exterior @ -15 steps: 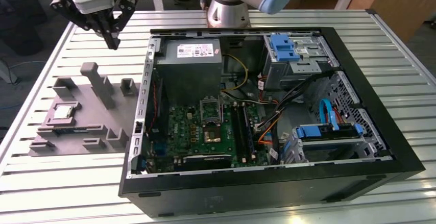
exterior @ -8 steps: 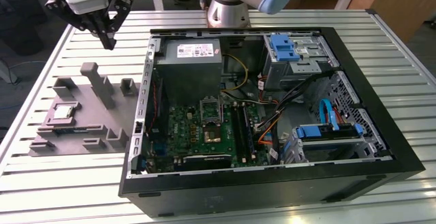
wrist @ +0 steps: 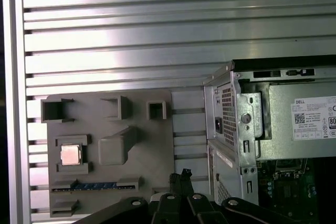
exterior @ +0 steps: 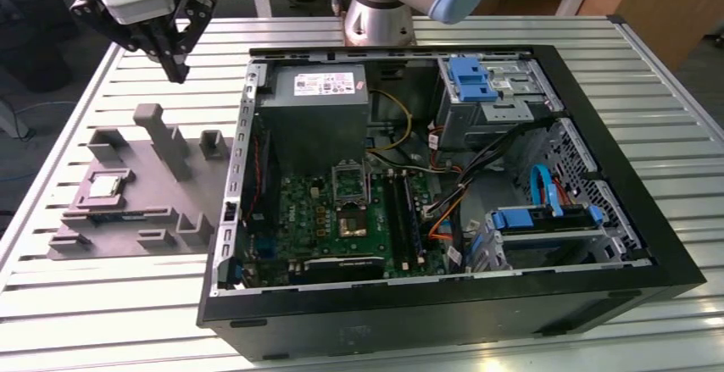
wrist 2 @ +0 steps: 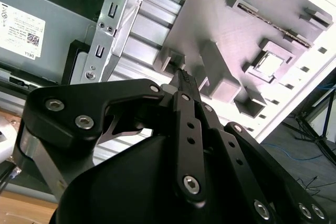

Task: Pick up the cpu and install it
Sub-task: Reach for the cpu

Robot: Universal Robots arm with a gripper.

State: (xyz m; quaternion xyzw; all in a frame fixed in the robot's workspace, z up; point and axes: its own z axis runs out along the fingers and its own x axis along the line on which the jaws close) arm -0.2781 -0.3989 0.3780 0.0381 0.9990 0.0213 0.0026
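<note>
cpu lies in grey tray, well apart from hand.

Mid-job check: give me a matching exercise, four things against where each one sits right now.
Things:
1 cpu
2 gripper
3 socket
4 power supply

Places:
A on the green board inside the case
B in a pocket of the grey holder
C in the air, outside the case
D inside the case, white label up

Pairs: 1-B, 2-C, 3-A, 4-D
</note>
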